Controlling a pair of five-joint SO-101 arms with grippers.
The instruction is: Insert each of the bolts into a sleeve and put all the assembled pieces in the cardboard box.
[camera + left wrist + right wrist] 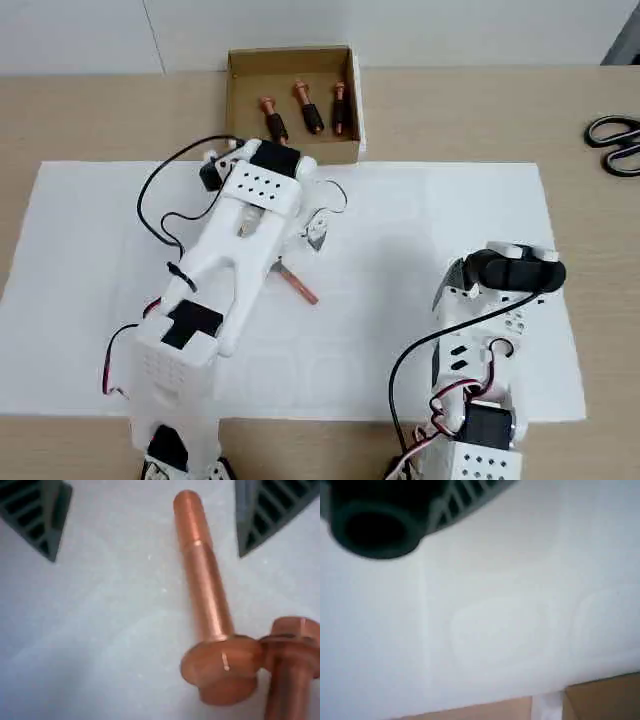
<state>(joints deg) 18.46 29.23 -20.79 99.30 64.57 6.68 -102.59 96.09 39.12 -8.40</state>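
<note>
Two copper bolts lie side by side on the white paper: one long bolt [205,595] points between the fingers of my left gripper [147,555], which is open just above it, and a second bolt [290,670] touches its head. From above, one bolt [298,283] sticks out beside the left gripper [312,238]. A black sleeve [372,527] is held against a ribbed finger [470,497] of my right gripper [462,278], which stays shut on it over the right part of the paper. The cardboard box [240,100] at the back holds three assembled pieces [305,105].
White paper [420,220] covers the middle of the wooden table. Scissors [615,143] lie at the far right edge. The right wrist view catches a corner of the box [602,697] beyond the paper's edge. Black cables loop beside both arms.
</note>
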